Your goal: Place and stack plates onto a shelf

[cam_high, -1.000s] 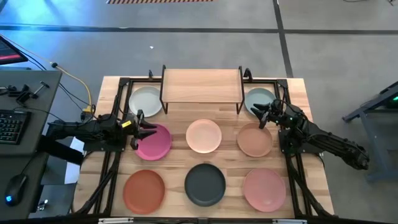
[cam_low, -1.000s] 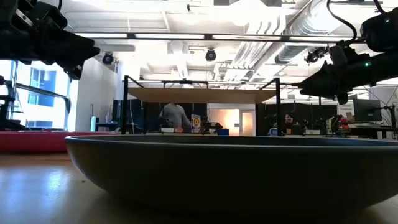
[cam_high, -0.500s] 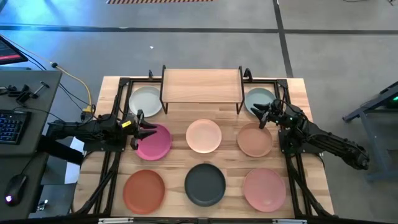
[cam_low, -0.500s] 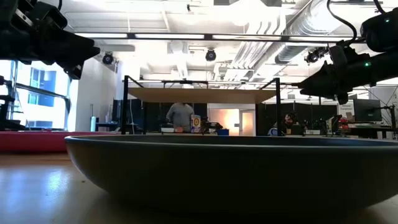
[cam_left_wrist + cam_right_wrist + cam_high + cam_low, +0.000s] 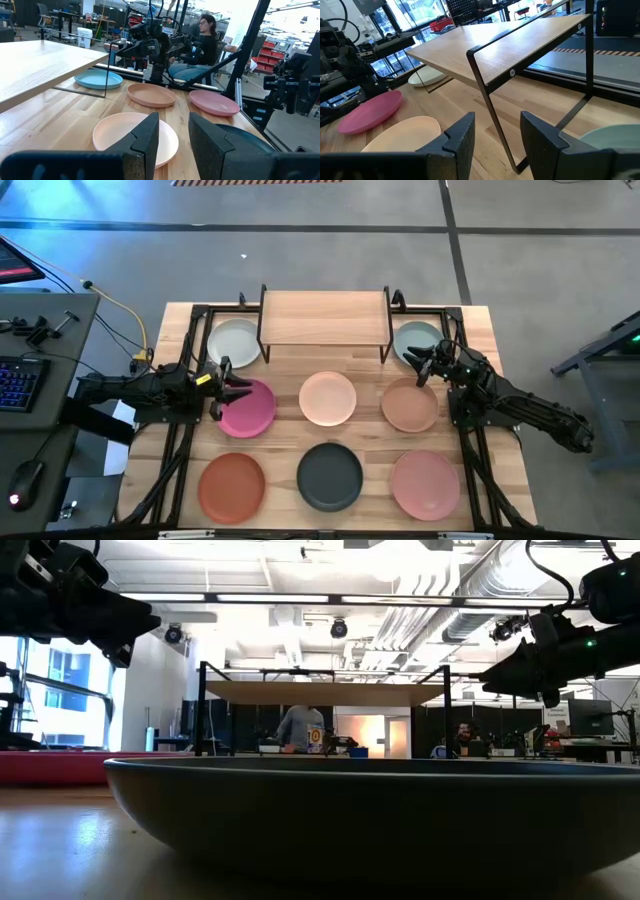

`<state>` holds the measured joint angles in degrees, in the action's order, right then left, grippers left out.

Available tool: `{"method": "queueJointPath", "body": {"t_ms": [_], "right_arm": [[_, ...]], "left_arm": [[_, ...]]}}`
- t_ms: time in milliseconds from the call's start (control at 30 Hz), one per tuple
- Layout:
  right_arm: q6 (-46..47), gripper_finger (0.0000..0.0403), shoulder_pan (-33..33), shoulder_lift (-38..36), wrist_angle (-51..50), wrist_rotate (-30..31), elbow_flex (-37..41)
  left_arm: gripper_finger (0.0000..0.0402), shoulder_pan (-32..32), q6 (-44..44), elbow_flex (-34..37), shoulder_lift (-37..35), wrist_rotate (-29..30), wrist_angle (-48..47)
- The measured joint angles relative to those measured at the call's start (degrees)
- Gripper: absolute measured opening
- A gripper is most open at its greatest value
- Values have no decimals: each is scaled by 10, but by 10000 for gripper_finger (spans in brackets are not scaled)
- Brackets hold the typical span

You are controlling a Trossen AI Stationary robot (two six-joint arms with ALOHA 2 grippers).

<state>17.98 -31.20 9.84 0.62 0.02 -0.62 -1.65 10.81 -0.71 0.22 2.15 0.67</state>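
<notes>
1. Left gripper (image 5: 236, 387): at the left edge of the magenta plate (image 5: 250, 409), fingers (image 5: 145, 145) spread with a clear gap. Nothing between them, not gripping the plate; whether they touch its rim I can't tell.
2. Right gripper (image 5: 418, 365): between the right grey-green plate (image 5: 416, 337) and the tan plate (image 5: 411, 406). Fingers (image 5: 462, 140) spread apart, empty.
3. Shelf (image 5: 324, 317): at the back centre of the desk (image 5: 480, 330), top bare, no plates on it.
4. Back row: left grey-green plate (image 5: 236, 341) just beside the shelf's left legs, the right grey-green one just beside the shelf's right legs.
5. Middle row: magenta, peach plate (image 5: 328, 398), tan, left to right, apart from each other.
6. Front row: terracotta plate (image 5: 232, 486), charcoal plate (image 5: 330, 476), pink plate (image 5: 425, 484). All eight lie flat on the desk, none stacked.
7. Low view: charcoal plate fills the foreground; both arms hang above desk level, shelf seen behind.
8. A person (image 5: 303, 728) stands in the room beyond the desk; another person (image 5: 202, 42) sits behind the right arm.
</notes>
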Motion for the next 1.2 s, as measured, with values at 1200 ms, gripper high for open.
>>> {"method": "queueJointPath", "body": {"t_ms": [1200], "right_arm": [[0,138,0,0,0,0,0]], "left_arm": [[96,0,35,0,0,106,27]]}}
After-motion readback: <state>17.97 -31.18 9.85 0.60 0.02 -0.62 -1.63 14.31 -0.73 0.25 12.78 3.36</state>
